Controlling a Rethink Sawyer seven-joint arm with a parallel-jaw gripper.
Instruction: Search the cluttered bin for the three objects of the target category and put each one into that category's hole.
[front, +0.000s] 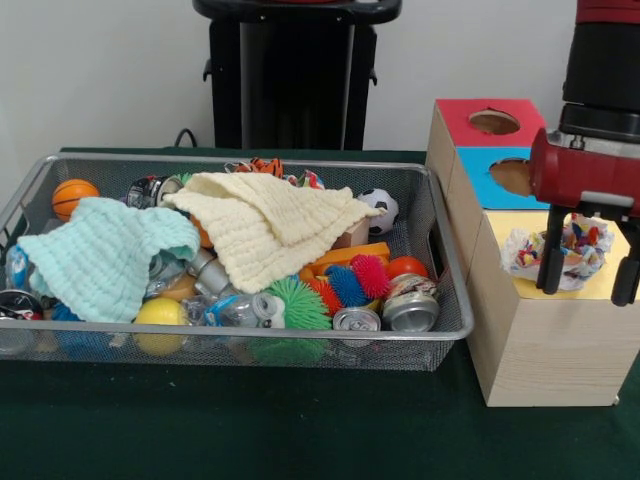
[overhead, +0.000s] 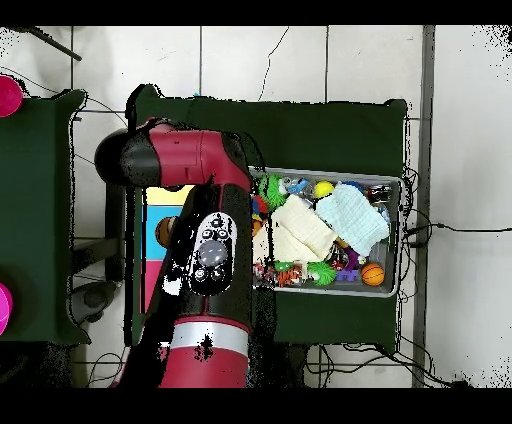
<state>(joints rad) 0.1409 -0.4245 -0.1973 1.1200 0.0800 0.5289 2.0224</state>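
The gripper (front: 588, 275) hangs over the yellow-topped box (front: 545, 340), fingers spread wide and holding nothing. A confetti-print plastic wad (front: 555, 252) sits on the yellow top directly between and just behind its fingers. The bin (front: 440, 262) lies well off to one side.
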